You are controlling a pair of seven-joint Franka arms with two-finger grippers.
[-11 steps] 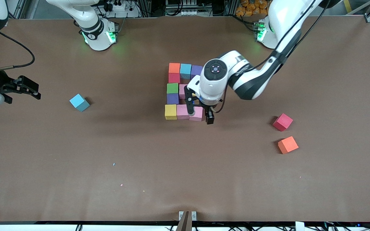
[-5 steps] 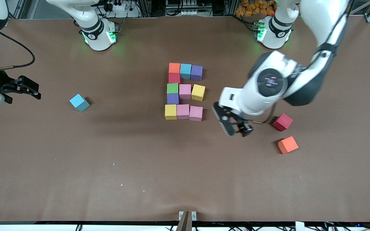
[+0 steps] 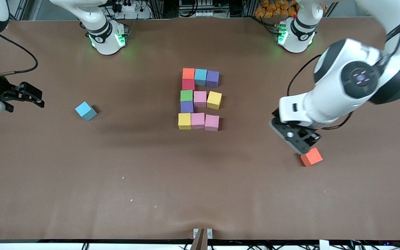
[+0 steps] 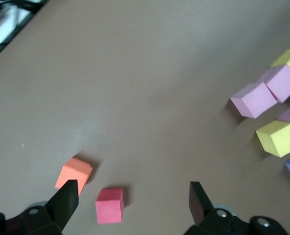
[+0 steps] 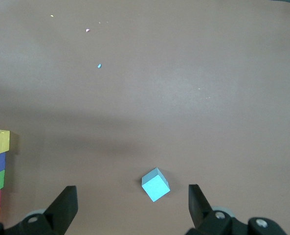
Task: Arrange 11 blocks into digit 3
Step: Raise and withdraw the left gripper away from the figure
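The digit 3 (image 3: 200, 99) lies mid-table as a multicoloured figure of blocks: an orange-red-green-purple-yellow column with three short rows. Its pink (image 4: 253, 99) and yellow (image 4: 278, 138) blocks show in the left wrist view. My left gripper (image 3: 299, 139) hangs open toward the left arm's end of the table, over a loose red block (image 4: 109, 205) that its hand hides in the front view. A loose orange block (image 3: 311, 156) lies beside it. My right gripper (image 3: 30, 94) waits open at the right arm's end, with a loose light blue block (image 3: 85, 110) below it in its wrist view (image 5: 155, 184).
Tiny coloured crumbs (image 3: 123, 177) dot the brown table nearer the front camera. A small bracket (image 3: 202, 235) sits at the table's front edge. A black cable (image 3: 26, 55) runs by the right arm's hand.
My left gripper has swung away from the pink end of the figure toward the left arm's end and now covers the loose red block. The right arm has not moved.
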